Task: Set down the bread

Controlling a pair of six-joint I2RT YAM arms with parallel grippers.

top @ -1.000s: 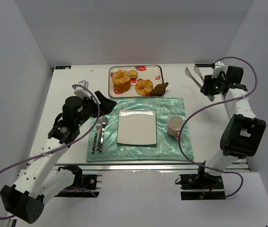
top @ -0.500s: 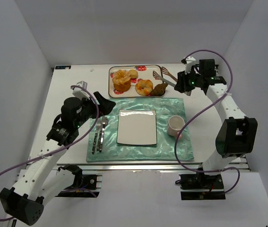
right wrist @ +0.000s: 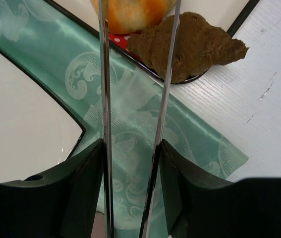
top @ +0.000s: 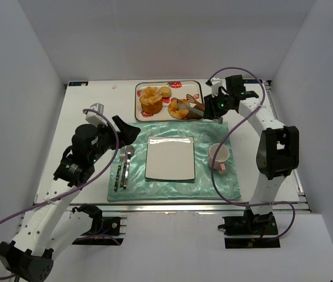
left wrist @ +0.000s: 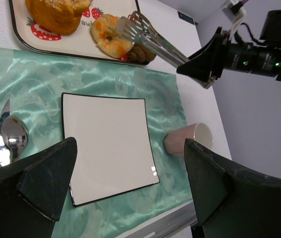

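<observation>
Several breads lie on a strawberry-print tray [top: 197, 87]: a large muffin [top: 150, 100], a small roll [top: 165, 91], a glazed round bread [top: 177, 110] and a brown croissant [top: 201, 109]. My right gripper [top: 216, 106] is shut on metal tongs [top: 191, 106]. The tong tips hover spread over the glazed bread [left wrist: 108, 34], beside the croissant [left wrist: 139, 52]. In the right wrist view the tong arms [right wrist: 104, 74] straddle the croissant's left end [right wrist: 195, 47]. The white square plate [top: 170, 157] is bare. My left gripper [top: 125, 128] is open and empty above the mat's left side.
A pink cup [top: 219, 156] stands upright on the teal mat [top: 213, 132], right of the plate. A fork and spoon [top: 123, 167] lie left of the plate. The tray sits just behind the mat.
My right arm has swung left from the table's back right corner, carrying the tongs over the tray. My left arm has shifted slightly back and left.
</observation>
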